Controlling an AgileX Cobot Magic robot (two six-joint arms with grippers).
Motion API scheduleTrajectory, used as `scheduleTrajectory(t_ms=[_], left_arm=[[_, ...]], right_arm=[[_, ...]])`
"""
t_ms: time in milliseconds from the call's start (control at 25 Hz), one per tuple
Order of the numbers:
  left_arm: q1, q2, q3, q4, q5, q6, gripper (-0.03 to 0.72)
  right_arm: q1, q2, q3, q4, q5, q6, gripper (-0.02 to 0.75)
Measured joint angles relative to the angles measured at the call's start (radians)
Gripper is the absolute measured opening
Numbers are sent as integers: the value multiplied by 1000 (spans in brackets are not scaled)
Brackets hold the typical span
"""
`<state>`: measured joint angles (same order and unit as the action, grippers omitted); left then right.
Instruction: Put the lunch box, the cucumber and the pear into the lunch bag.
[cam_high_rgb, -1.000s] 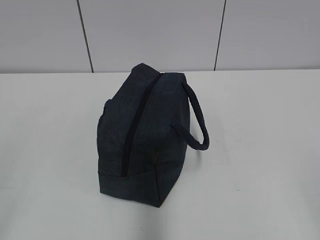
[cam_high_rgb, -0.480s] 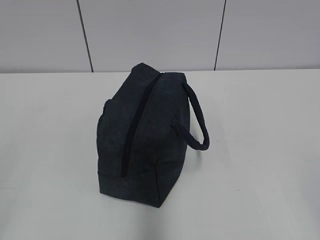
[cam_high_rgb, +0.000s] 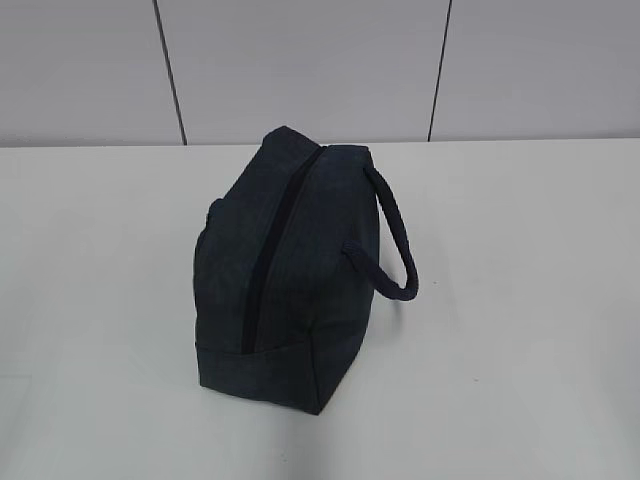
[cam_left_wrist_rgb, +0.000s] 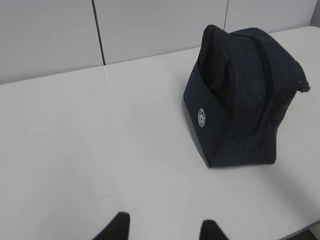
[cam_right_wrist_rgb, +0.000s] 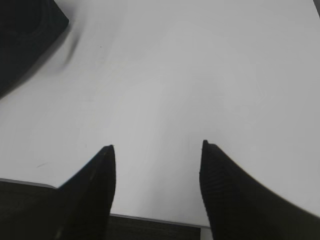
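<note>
Mid-table sits the lunch bag (cam_high_rgb: 290, 270), zipper (cam_high_rgb: 272, 243) shut; no lunch box, cucumber or pear visible, so they're likely packed and the job looks finished. Left gripper (cam_left_wrist_rgb: 161, 229) and right gripper (cam_right_wrist_rgb: 157, 162) both spread, empty, clear of it. Only the left wrist view shows the round logo (cam_left_wrist_rgb: 201, 117) on the bag's end.

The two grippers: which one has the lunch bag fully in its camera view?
The left gripper: its view shows the lunch bag whole. The right gripper sees only a dark corner.
</note>
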<state>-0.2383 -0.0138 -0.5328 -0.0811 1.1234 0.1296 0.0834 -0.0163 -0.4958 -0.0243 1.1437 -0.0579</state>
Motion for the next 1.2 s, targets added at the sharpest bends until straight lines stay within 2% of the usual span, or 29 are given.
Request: scheduleTrajectory(t_ms=[120, 280, 440, 1200], left_arm=[[35, 0, 0, 1, 0, 0, 269], [157, 0, 0, 1, 0, 0, 269], [258, 0, 0, 1, 0, 0, 269], [266, 0, 0, 1, 0, 0, 269]], right_arm=[[-12, 0, 0, 0, 0, 0, 428], [-80, 0, 0, 0, 0, 0, 428], [-93, 0, 0, 0, 0, 0, 427], [-93, 0, 0, 0, 0, 0, 427]])
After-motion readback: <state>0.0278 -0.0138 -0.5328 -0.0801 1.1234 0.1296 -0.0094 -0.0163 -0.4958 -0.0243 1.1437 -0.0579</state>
